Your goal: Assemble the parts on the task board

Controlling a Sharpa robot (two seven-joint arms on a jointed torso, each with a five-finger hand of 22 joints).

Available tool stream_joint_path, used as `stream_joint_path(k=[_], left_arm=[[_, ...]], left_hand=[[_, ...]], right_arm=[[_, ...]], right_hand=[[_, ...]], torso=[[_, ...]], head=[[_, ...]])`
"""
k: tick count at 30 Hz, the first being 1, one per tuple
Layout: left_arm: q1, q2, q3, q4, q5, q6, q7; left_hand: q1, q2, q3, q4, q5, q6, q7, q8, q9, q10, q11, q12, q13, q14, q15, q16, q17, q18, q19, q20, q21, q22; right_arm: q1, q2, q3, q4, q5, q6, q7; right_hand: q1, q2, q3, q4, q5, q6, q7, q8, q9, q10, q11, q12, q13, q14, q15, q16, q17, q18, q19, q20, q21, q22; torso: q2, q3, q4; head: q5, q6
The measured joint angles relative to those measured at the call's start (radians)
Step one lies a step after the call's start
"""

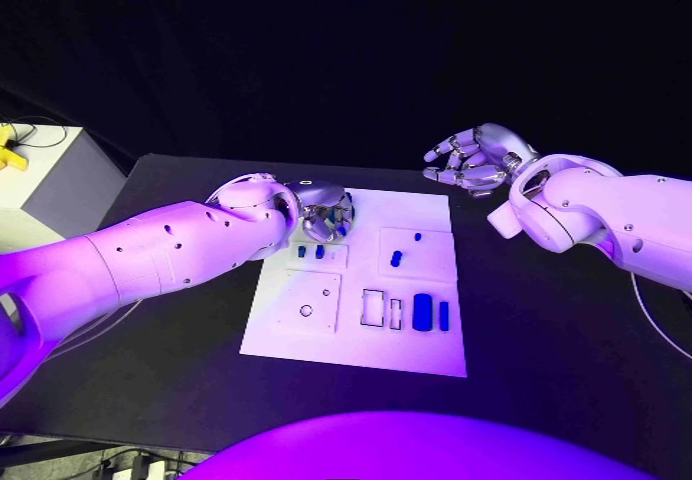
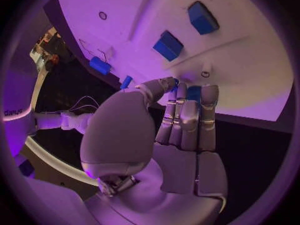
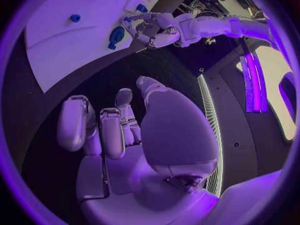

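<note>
The white rectangular task board [image 1: 361, 340] lies in the middle of the black worktop [image 1: 548, 350], with small blue plastic parts on it: a large rounded blue block [image 1: 421, 312] and a slim blue bar [image 1: 444, 316] at the lower right of the board, a short blue peg [image 1: 395, 258] nearer the centre, and two tiny blue pieces [image 1: 310, 252] toward the upper left.

The left hand [image 1: 326, 212] hangs over the board's upper left corner. In the left wrist view its fingers [image 2: 187, 117] are curled and close together, with the thumb bent across their tips; a sliver of blue shows at that spot, but I cannot tell whether anything is pinched there.

The right hand [image 1: 473, 158] hovers off the board's upper right corner, above the worktop, its fingers [image 3: 103, 130] loosely curled and holding nothing.

The parts look light, rigid and smooth, so they would likely slip or skitter if nudged sideways. The smaller pieces probably want a fingertip pinch across their narrow sides; the large block offers its long flat flanks.
</note>
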Motion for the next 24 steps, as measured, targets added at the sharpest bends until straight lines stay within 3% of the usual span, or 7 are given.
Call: stream_joint_path(k=[4, 9, 17, 24], left_arm=[[0.0, -0.032, 0.017, 0.037, 0.016, -0.012, 0.002], [0.001, -0.071, 0.028, 0.074, 0.032, -0.016, 0.003], [0.001, -0.111, 0.031, 0.103, 0.049, -0.01, -0.001], [0.001, -0.119, 0.031, 0.092, 0.054, -0.004, -0.006]], left_hand=[[0.0, 0.0, 0.0, 0.0, 0.0, 0.001, 0.002, -0.005, 0.0, 0.004, 0.004, -0.005, -0.001, 0.0, 0.0, 0.0, 0.003, 0.0, 0.0, 0.0, 0.001, 0.0], [0.0, 0.0, -0.003, -0.003, 0.0, 0.001, 0.002, -0.006, 0.001, 0.007, 0.007, -0.008, -0.001, 0.003, 0.004, 0.004, 0.008, 0.0, 0.0, 0.0, 0.005, 0.004], [0.0, 0.0, -0.003, -0.003, 0.0, 0.005, 0.006, -0.01, 0.006, 0.011, 0.004, -0.011, -0.002, 0.003, 0.004, 0.004, 0.005, 0.0, 0.0, 0.0, 0.005, 0.006], [0.0, 0.0, -0.003, -0.003, 0.0, 0.005, 0.006, -0.011, 0.006, 0.011, 0.004, -0.016, -0.002, 0.003, 0.004, 0.004, 0.003, 0.0, 0.0, 0.0, 0.005, 0.006]], right_arm=[[-0.001, 0.0, 0.0, -0.001, 0.0, 0.0, 0.0], [-0.002, 0.0, 0.0, -0.003, 0.0, 0.0, 0.0], [-0.006, -0.001, 0.0, -0.005, 0.0, 0.0, 0.0], [-0.009, -0.001, 0.0, -0.005, 0.0, 0.001, 0.0]], right_hand=[[0.0, 0.0, 0.0, 0.0, 0.0, 0.0, 0.0, 0.0, 0.0, 0.0, 0.0, 0.0, 0.0, 0.0, 0.0, 0.0, 0.0, 0.0, 0.0, 0.0, 0.0, 0.0], [0.0, 0.0, 0.0, 0.0, 0.0, 0.0, 0.0, 0.0, 0.0, 0.001, 0.001, 0.0, 0.0, 0.0, 0.0, 0.0, 0.0, 0.0, 0.0, 0.0, 0.0, 0.0], [0.0, 0.0, 0.0, 0.0, 0.0, 0.0, 0.0, 0.0, 0.0, 0.002, 0.002, 0.0, 0.0, 0.0, 0.0, 0.0, 0.0, 0.0, 0.0, 0.0, 0.0, 0.0], [0.0, 0.0, 0.0, 0.0, 0.004, -0.001, -0.002, 0.0, 0.001, 0.002, 0.002, -0.004, -0.003, 0.0, 0.0, 0.0, 0.0, 0.0, 0.0, 0.0, 0.0, 0.0]], torso=[[-0.002, -0.0006, 0.0011], [-0.004, -0.0003, 0.0024], [-0.006, -0.0012, 0.0051], [-0.006, -0.0018, 0.0055]], head=[[0.0, 0.0], [0.004, 0.0], [0.007, 0.0], [0.012, 0.0]])
